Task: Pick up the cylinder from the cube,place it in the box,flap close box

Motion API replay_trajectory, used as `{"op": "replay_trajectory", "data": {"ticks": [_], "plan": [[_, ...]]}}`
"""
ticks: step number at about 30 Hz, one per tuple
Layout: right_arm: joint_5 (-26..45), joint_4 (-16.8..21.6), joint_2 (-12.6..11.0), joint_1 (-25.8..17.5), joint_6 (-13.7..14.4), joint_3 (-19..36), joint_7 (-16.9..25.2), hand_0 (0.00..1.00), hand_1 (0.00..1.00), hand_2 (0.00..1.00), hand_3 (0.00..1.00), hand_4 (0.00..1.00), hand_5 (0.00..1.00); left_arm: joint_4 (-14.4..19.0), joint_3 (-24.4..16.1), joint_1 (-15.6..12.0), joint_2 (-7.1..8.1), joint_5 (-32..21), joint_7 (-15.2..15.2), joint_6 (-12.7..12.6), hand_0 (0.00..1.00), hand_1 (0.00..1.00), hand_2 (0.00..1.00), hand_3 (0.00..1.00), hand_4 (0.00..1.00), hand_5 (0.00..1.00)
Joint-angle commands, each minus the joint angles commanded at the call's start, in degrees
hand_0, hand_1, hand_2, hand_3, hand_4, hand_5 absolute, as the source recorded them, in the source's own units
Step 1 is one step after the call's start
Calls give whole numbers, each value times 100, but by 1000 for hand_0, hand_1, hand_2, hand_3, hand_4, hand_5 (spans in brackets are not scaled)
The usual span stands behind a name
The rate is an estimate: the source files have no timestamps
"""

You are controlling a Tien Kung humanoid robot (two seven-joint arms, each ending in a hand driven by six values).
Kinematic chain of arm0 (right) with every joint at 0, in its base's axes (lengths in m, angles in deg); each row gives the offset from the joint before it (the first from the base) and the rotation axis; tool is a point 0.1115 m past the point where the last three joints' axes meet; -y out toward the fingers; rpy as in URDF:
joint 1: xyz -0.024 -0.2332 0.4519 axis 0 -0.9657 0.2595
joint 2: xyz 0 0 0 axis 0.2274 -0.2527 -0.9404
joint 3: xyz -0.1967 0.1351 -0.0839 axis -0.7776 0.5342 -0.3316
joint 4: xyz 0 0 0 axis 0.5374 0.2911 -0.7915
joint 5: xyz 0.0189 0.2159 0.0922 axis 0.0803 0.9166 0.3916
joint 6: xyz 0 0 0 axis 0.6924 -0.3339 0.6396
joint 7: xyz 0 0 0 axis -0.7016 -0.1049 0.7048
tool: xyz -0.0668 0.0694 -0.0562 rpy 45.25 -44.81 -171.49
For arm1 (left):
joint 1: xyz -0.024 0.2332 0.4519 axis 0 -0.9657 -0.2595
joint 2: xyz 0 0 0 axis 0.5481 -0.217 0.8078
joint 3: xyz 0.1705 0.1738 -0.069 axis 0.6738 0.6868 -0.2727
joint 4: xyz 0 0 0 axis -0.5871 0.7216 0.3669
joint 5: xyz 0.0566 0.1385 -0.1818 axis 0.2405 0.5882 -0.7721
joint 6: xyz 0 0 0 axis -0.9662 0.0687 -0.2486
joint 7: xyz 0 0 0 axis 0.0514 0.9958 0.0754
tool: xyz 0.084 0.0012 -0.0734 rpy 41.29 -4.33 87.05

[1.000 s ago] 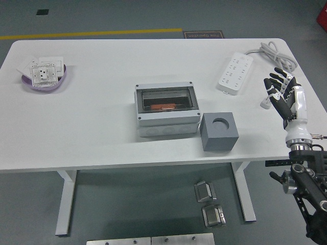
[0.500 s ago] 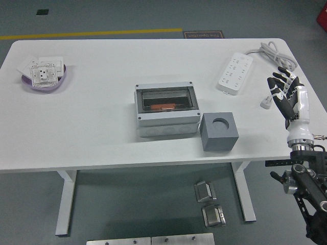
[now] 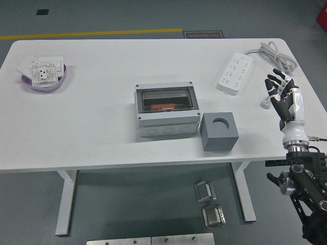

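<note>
A grey cube [image 3: 220,131] with an empty round hole in its top stands near the table's front edge, right of centre. Left of it sits a grey box [image 3: 166,109] with its clear flap shut; an orange cylinder [image 3: 163,106] lies inside under the flap. My right hand [image 3: 281,92] is raised over the table's right edge, fingers spread and empty, well right of the cube. My left arm is out of view.
A white power strip [image 3: 235,72] with its cable [image 3: 273,53] lies at the back right, close to my right hand. A purple bowl [image 3: 45,79] holding white socket plates sits at the far left. Metal parts lie on the floor below the table.
My right hand drifted slightly right, then back left and a little up. The box, cube and cylinder have not moved.
</note>
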Motion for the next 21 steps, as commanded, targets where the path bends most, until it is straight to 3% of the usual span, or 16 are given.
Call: {"op": "replay_trajectory", "data": {"ticks": [7, 15, 16, 21], "plan": [[274, -14, -24, 62, -115, -181, 66, 806, 753, 754, 809, 991, 617, 0, 404, 83, 71, -724, -86, -136, 627, 568, 543, 579, 390, 95], [316, 14, -52, 145, -159, -317, 37, 799, 749, 754, 804, 994, 644, 0, 467, 86, 130, -1045, -105, -186, 627, 568, 544, 580, 391, 91], [317, 19, -49, 149, -167, -318, 27, 800, 748, 752, 801, 997, 696, 0, 486, 85, 137, -1111, -114, -197, 627, 568, 544, 579, 392, 93], [314, 97, -31, 145, -215, -289, -63, 800, 748, 752, 801, 997, 696, 0, 579, 68, 132, -1605, -201, -278, 627, 568, 544, 579, 392, 93]]}}
